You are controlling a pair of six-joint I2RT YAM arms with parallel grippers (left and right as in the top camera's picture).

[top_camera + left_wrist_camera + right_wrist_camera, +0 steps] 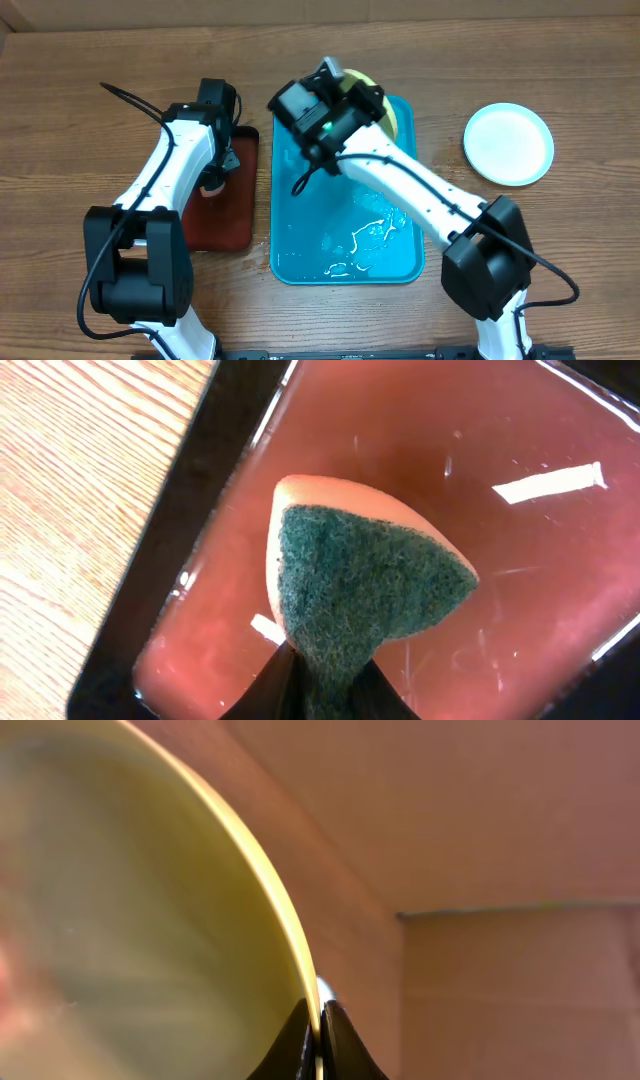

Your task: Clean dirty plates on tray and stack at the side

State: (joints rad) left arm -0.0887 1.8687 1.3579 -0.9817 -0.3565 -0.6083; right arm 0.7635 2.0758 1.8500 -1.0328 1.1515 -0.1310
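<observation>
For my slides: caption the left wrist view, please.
Left pincer grips a green-faced sponge, red-brown tray behind.

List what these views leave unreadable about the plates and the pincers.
Overhead: the yellow-rimmed plate is mostly hidden by the right arm; anything beneath it is unseen.
Right wrist: the plate's face is blurred, too close; smears unreadable. The right pincer is cut by the bottom edge.
Left wrist: the left pincer is cut by the bottom edge, pinching the sponge.

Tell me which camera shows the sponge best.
Left wrist view: the sponge, green scouring face, sits mid-frame, pinched by the left gripper above the red-brown tray. Overhead, the left arm hides it; the right wrist shows none.
</observation>
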